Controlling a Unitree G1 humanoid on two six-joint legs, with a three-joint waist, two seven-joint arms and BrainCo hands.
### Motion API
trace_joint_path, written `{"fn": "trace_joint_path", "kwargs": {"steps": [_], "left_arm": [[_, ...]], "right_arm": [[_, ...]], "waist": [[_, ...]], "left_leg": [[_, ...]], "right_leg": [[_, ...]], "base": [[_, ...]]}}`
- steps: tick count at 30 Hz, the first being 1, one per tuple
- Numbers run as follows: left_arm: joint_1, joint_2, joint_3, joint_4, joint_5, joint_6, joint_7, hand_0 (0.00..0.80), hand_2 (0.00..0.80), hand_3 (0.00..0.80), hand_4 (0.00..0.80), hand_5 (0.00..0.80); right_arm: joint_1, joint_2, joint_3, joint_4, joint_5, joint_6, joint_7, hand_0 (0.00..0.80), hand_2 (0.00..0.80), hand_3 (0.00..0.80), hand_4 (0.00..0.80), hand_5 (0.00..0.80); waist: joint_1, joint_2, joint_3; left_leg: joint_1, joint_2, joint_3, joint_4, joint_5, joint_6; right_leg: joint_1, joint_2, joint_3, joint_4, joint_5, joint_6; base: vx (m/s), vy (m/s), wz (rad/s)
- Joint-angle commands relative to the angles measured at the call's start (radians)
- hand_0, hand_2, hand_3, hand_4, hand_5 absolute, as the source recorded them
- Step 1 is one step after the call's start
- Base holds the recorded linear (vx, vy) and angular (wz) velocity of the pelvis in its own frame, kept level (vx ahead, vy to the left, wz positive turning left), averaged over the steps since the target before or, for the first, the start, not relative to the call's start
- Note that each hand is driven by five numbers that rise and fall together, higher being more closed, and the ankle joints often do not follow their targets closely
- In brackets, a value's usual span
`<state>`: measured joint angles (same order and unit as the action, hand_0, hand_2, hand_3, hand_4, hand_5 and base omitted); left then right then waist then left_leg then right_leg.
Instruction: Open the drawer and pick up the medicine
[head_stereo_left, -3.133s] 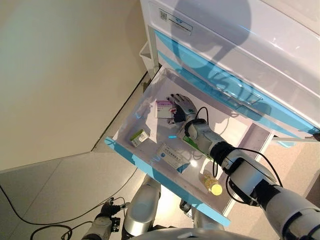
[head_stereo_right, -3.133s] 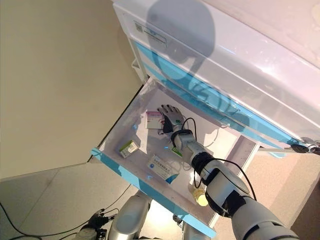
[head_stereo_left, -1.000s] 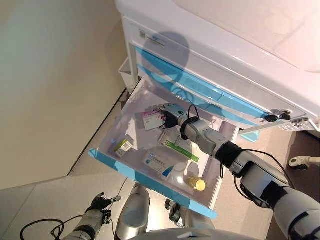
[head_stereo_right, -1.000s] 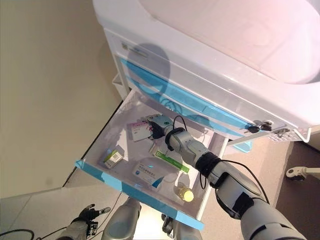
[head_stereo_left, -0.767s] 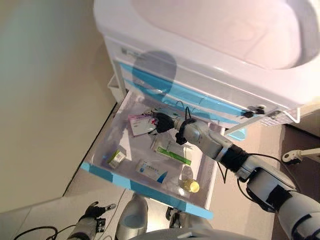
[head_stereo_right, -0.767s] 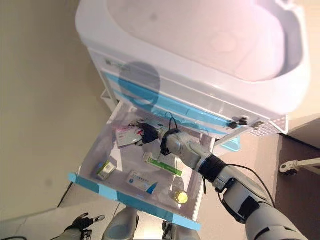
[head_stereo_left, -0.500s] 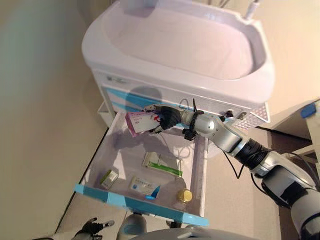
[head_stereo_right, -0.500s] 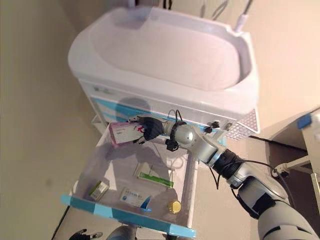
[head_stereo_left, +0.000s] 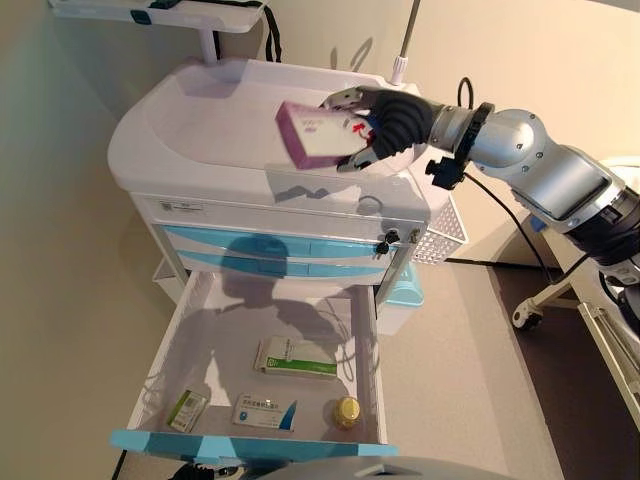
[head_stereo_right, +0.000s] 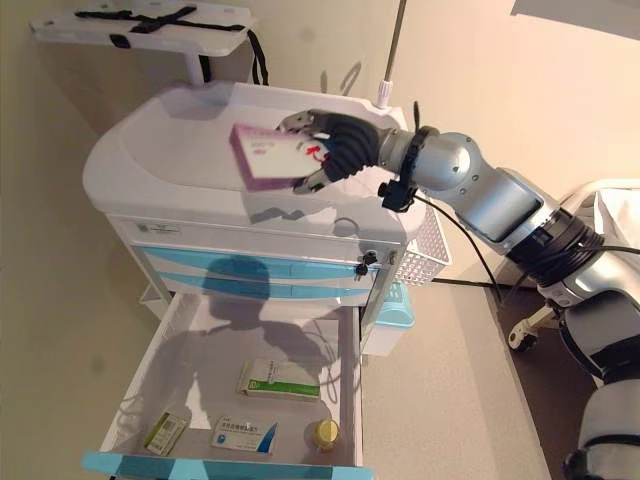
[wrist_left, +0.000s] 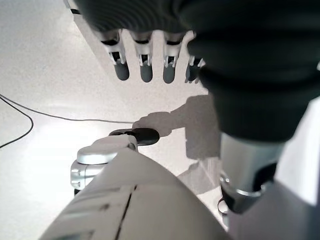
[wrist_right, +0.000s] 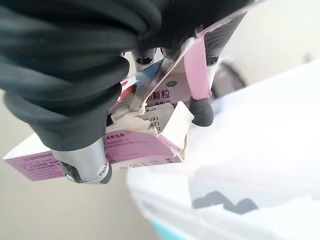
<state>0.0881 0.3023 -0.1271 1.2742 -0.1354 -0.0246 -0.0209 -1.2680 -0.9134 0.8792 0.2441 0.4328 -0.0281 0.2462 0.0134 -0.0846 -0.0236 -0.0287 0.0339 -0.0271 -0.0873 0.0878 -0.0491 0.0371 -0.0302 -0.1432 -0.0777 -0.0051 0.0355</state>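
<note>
Left eye view: the drawer (head_stereo_left: 190, 345) of the medical cart (head_stereo_left: 180, 175) is sitting pulled all the way out, and the right hand (head_stereo_left: 395, 120) is holding a pink-and-white medicine box (head_stereo_left: 318, 135) up in the air, above the cart's white top tray near its right edge. So both halves of the job look pretty much done: drawer open, medicine out. At most, what's left is carrying it off or setting it down somewhere. Lying in the drawer: a green-and-white box (head_stereo_left: 295, 357) mid-floor, a small green box (head_stereo_left: 186, 410) by the front left corner, a blue-and-white box (head_stereo_left: 264, 412) along the front edge, and a yellow-capped bottle (head_stereo_left: 346, 411) toward the front right.

Right eye view: same story, with the fingers wrapping the box's right end while the thumb is pinching from the near side.

Left wrist view: the left hand (wrist_left: 150, 60) is hanging idle over the floor, fingers straight and relaxed, holding nothing.

Right wrist view: up close, the box is looking rough, with one end flap torn open and crumpled, and the fingers (wrist_right: 200, 107) are clamping tightly around it.
</note>
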Motion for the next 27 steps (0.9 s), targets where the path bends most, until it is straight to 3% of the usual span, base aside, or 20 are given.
{"fn": "trace_joint_path", "kwargs": {"steps": [1,6,7,12,16,27], "left_arm": [[-0.022,0.030,-0.024,0.073,-0.025,0.004,-0.004,0.000,0.000,0.000,0.000,0.000],[-0.016,0.046,-0.050,0.082,-0.072,0.009,0.001,0.000,0.000,0.000,0.000,0.000],[-0.016,0.046,-0.050,0.082,-0.072,0.009,0.001,0.000,0.000,0.000,0.000,0.000],[-0.015,0.070,-0.066,0.081,-0.088,0.011,0.007,0.000,0.000,0.000,0.000,0.000],[-0.021,0.081,-0.074,0.076,-0.090,0.011,0.014,0.000,0.000,0.000,0.000,0.000],[-0.037,0.093,-0.089,0.059,-0.074,0.013,0.010,0.000,0.000,0.000,0.000,0.000]], "right_arm": [[-0.151,0.017,0.012,0.132,-0.041,-0.025,-0.080,0.800,0.800,0.800,0.800,0.800],[-0.244,0.172,0.012,0.552,-0.182,0.010,-0.146,0.800,0.800,0.800,0.800,0.800],[-0.244,0.172,0.012,0.552,-0.182,0.010,-0.146,0.800,0.800,0.800,0.800,0.800],[-0.276,0.291,-0.043,0.911,-0.311,0.033,-0.196,0.800,0.800,0.800,0.800,0.800],[-0.275,0.318,-0.070,1.027,-0.374,0.046,-0.221,0.800,0.800,0.800,0.800,0.800],[-0.204,0.320,-0.113,1.103,-0.432,0.063,-0.196,0.800,0.800,0.800,0.800,0.800]], "waist": [[0.023,-0.044,0.000],[0.031,-0.050,0.000],[0.031,-0.050,0.000],[0.058,-0.060,0.012],[0.082,-0.063,0.028],[0.138,-0.068,0.072]], "left_leg": [[0.049,-0.055,0.010,0.009,-0.078,0.036],[0.048,-0.057,-0.004,0.007,-0.077,0.037],[0.048,-0.057,-0.004,0.007,-0.077,0.037],[0.033,-0.059,-0.035,0.008,-0.073,0.038],[0.015,-0.063,-0.057,0.010,-0.067,0.039],[-0.021,-0.076,-0.112,0.020,-0.056,0.036]], "right_leg": [[-0.039,-0.037,-0.011,0.046,0.061,0.077],[-0.036,-0.037,-0.021,0.049,0.057,0.074],[-0.036,-0.037,-0.021,0.049,0.057,0.074],[-0.035,-0.039,-0.044,0.047,0.054,0.074],[-0.039,-0.040,-0.067,0.047,0.050,0.074],[-0.047,-0.040,-0.114,0.048,0.040,0.073]], "base": [[0.000,0.000,0.00],[0.003,0.000,0.01],[0.016,0.001,0.05],[0.008,-0.013,0.11],[0.015,-0.015,0.22],[0.014,-0.017,0.17]]}}
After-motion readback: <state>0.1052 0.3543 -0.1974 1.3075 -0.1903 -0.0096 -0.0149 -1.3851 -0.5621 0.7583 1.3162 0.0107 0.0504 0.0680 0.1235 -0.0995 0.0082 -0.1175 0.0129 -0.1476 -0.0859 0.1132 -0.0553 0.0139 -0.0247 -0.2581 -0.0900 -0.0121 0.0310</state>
